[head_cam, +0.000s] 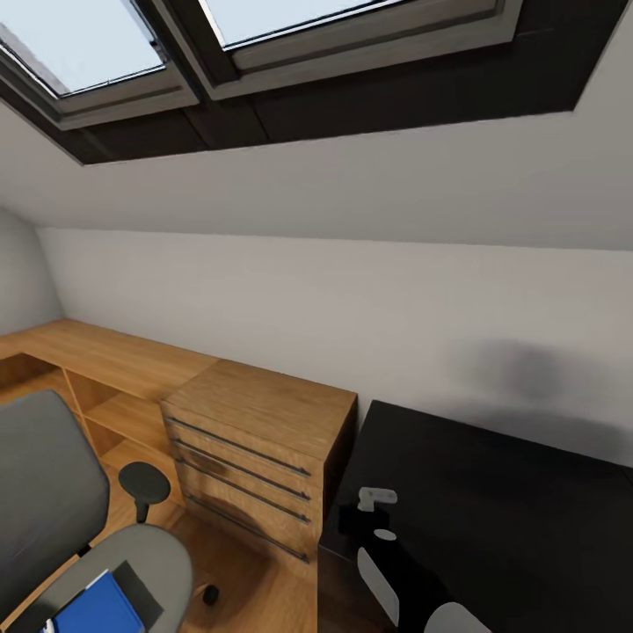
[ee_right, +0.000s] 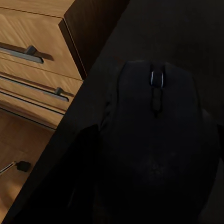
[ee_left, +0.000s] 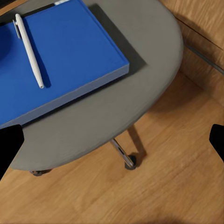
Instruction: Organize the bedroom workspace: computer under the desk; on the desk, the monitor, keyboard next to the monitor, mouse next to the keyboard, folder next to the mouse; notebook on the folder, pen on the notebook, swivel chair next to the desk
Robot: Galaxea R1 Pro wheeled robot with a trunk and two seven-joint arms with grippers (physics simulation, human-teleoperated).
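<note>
The pen (ee_left: 29, 50) lies loose on the folder (ee_left: 70, 56) on the swivel chair (head_cam: 53, 492); the left gripper (ee_left: 112, 140) hangs wide open, empty. On the desk (head_cam: 527, 510), the right gripper holds the mouse (ee_right: 156, 149); letting go near the edge could drop it.

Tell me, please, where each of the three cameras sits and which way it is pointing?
Head view: high on the robot, facing the wall, wooden drawer cabinet and desk; right arm shows.
Left wrist view: above the swivel chair, looking down on folder and pen; dark fingertips at the edges.
Right wrist view: close over the mouse.
Head and left wrist views share chair and folder.
</note>
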